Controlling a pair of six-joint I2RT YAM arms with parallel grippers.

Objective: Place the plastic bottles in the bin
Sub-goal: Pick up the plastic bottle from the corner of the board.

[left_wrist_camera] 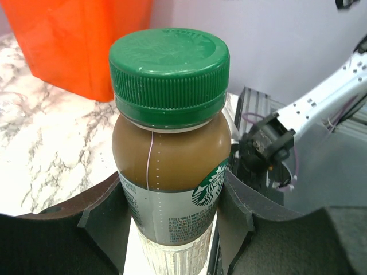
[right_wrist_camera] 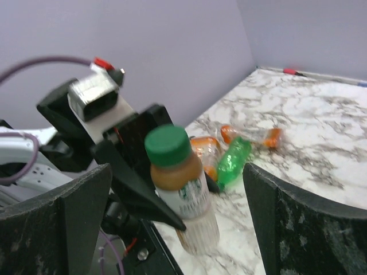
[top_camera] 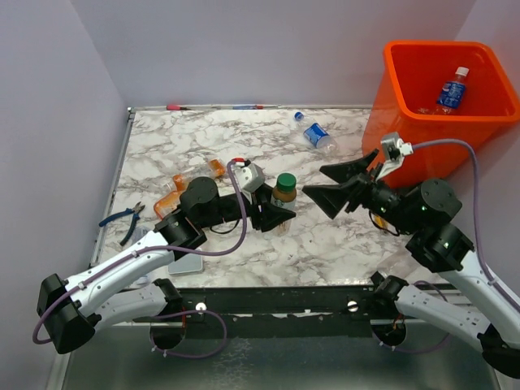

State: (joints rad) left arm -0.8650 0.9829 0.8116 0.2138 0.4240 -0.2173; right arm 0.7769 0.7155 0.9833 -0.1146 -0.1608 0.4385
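The left fingers point(top_camera: 272, 215) are clamped on both sides of a brown green-capped bottle point(top_camera: 283, 193), which is upright near the middle of the worktop point(top_camera: 325, 244). In the left wrist view they press its label just below the shoulder. The right fingers point(top_camera: 333, 197) are spread wide and hold nothing. Their tips point at that bottle from its right, with a strip of bare marble between.

At the near left edge a grey-white pad point(top_camera: 188, 262) lies partly under the left arm. Blue-handled pliers point(top_camera: 123, 218) lie at the left edge beside the wall. Just beyond the left arm are crushed orange bottles point(top_camera: 175, 188), and a green bottle point(right_wrist_camera: 232, 161) lies with them in the right wrist view. Open marble runs from the held bottle toward the far edge.

Farther on, a clear blue-labelled bottle point(top_camera: 318, 135) lies on its side near the far edge, just left of the bin point(top_camera: 406, 122). The bin fills the far right corner, its near wall close behind the right fingers. A white-capped bottle point(top_camera: 452, 89) lies inside it.
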